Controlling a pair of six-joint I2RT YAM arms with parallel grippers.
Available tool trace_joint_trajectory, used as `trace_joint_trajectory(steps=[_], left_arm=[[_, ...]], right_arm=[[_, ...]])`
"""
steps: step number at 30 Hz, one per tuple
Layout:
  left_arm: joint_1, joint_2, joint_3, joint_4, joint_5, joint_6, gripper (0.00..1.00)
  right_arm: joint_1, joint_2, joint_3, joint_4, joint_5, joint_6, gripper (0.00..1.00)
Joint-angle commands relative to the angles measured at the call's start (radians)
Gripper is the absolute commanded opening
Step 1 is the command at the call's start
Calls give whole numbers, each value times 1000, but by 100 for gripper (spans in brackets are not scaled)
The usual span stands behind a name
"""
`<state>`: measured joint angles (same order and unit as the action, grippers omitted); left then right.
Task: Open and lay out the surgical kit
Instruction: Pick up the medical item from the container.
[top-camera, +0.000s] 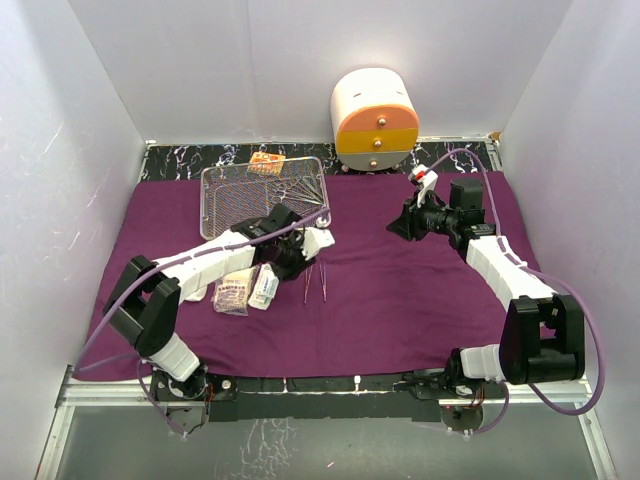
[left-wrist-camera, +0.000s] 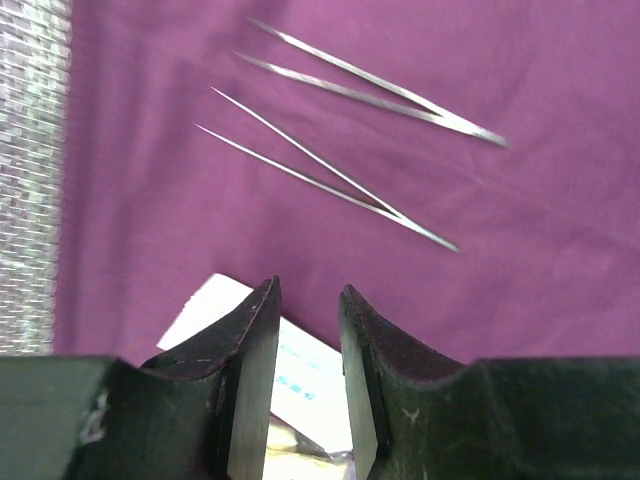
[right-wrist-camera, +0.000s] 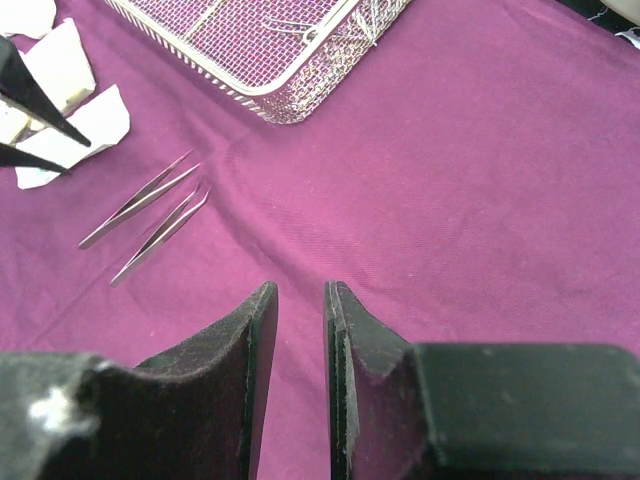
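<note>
While the purple cloth (top-camera: 400, 300) lies spread flat across the table, the wire-mesh tray (top-camera: 235, 205) sits on its far-left part, with ring-handled forceps (top-camera: 300, 188) inside and an orange packet (top-camera: 265, 162) at its far rim. Two tweezers (top-camera: 314, 283) lie side by side on the cloth near the centre, apart from the tray. Just left of them rest flat packets (top-camera: 250, 290). The left gripper (left-wrist-camera: 308, 292) hangs over one of these, jaws a little apart, gripping nothing. The right gripper (right-wrist-camera: 298, 290) hovers above bare cloth on the right, jaws parted by a narrow gap, empty. A white-and-orange cabinet (top-camera: 375, 120) stands beyond the cloth's far edge.
</note>
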<state>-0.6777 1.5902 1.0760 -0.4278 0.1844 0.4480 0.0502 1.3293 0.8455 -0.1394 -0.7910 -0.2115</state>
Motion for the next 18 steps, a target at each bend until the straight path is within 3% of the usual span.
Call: trace_joint_trajectory(steps=[1,18], left_arm=[[-12,-12,-58,-17,102,86,30],[-53,63,-88,35,127,65,29]], right_arm=[[-3,-19,35,23,6,-20,24],[-3,-7,32,23,12,-31,24]])
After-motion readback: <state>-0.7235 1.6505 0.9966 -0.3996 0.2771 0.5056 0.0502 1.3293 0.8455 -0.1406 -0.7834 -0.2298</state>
